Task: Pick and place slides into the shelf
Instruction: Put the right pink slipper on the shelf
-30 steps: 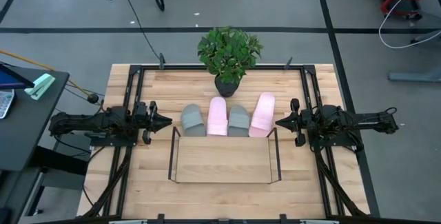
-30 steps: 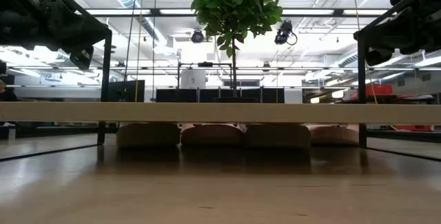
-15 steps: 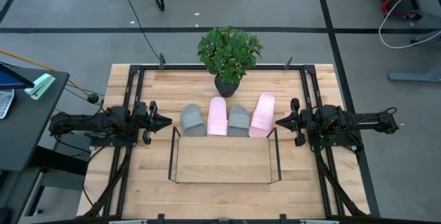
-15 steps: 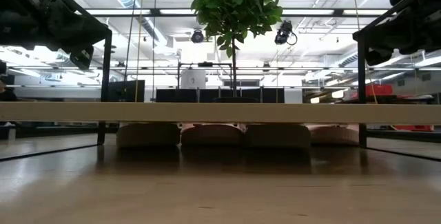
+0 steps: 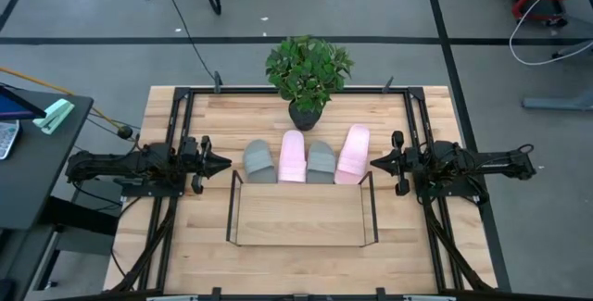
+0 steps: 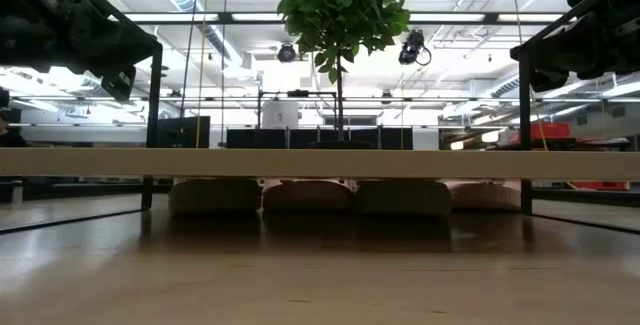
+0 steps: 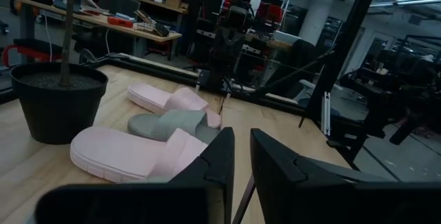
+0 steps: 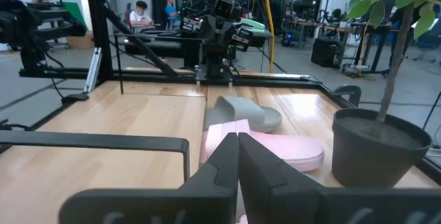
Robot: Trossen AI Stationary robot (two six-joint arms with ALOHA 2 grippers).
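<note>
Evidently, four slides [image 5: 306,159] are lined up behind the shelf [image 5: 301,215], between the two end effectors. The left end effector [image 5: 225,163] is seen slightly parted, holding nothing; the right end effector [image 5: 375,165] is closed together, empty.

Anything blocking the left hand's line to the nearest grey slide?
Nothing visible does. The left hand sits at the table's left side, pointing toward the grey slide at the left end of the row, with only bare table between them. The shelf stands nearer the front, and the plant pot behind the row.
</note>
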